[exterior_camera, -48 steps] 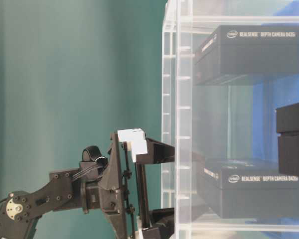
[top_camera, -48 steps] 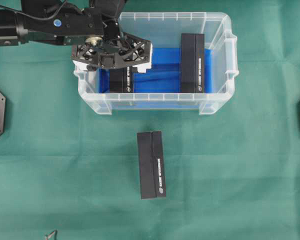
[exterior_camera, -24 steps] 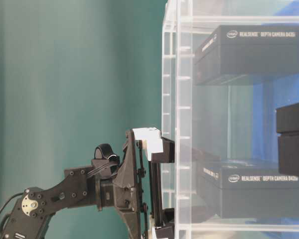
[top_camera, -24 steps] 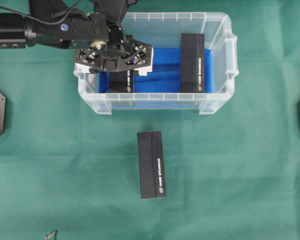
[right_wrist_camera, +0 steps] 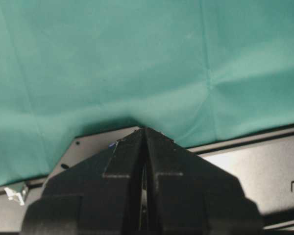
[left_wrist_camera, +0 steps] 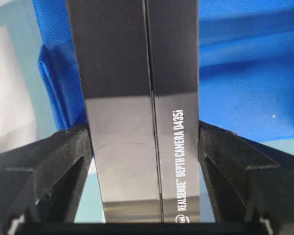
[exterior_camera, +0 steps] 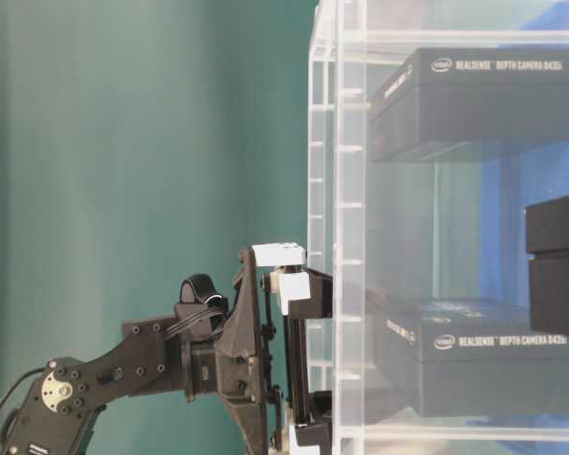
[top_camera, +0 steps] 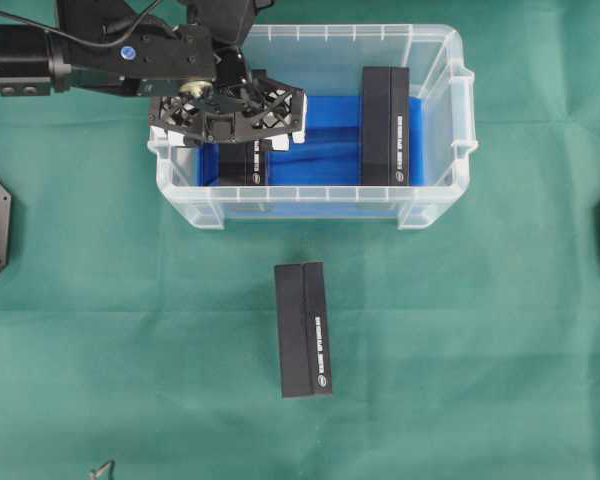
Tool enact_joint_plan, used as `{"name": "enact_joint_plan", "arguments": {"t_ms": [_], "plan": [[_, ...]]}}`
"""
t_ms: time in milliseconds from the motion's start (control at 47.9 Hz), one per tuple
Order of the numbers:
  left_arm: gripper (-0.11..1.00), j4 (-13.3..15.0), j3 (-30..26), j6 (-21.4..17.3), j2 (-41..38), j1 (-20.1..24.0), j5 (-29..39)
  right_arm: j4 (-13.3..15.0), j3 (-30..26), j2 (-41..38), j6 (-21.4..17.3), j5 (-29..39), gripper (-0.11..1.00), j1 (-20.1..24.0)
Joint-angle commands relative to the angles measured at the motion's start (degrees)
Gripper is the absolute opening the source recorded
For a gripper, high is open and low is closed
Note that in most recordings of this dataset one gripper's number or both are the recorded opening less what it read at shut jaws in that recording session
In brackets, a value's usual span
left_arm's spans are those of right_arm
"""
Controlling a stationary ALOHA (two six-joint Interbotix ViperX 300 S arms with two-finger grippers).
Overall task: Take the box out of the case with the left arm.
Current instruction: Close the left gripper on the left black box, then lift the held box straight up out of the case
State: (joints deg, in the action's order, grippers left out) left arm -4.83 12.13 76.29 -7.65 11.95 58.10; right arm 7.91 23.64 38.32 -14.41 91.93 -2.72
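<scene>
3 black boxes: 2 in the case [top_camera: 435, 120], 1 on the cloth [top_camera: 303, 329]; left jaws clamp the left box [left_wrist_camera: 139, 112], right jaws closed.

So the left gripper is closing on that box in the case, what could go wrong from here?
1. The left gripper clasps the box only near its printed end, so it may tilt or slip when lifted.
2. The gripper sits close to the case wall; lifting could catch the rim.
3. The blue cloth is wrinkled beside the box and might drag along.
</scene>
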Motion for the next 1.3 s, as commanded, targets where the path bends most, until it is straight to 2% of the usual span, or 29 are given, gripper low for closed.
{"name": "enact_joint_plan", "arguments": {"t_ms": [0, 397, 690, 1275], "plan": [[0.63, 0.4, -0.1, 0.1, 0.5, -0.3, -1.6, -0.1, -0.7, 0.0, -0.1, 0.0, 0.0, -0.1], [0.63, 0.8, -0.2, 0.1, 1.1, -0.3, -1.6, -0.1, -0.8, 0.0, -0.1, 0.0, 0.0, -0.1], [0.63, 1.4, -3.0, 0.0, 2.5, -0.4, -0.7, -0.1, -0.8, 0.0, -0.1, -0.1, 0.0, -0.1], [0.63, 1.4, -19.0, -0.4, 6.4, -0.4, 18.9, -0.1, -0.8, -0.1, -0.1, -0.2, 0.0, -0.1]]}}
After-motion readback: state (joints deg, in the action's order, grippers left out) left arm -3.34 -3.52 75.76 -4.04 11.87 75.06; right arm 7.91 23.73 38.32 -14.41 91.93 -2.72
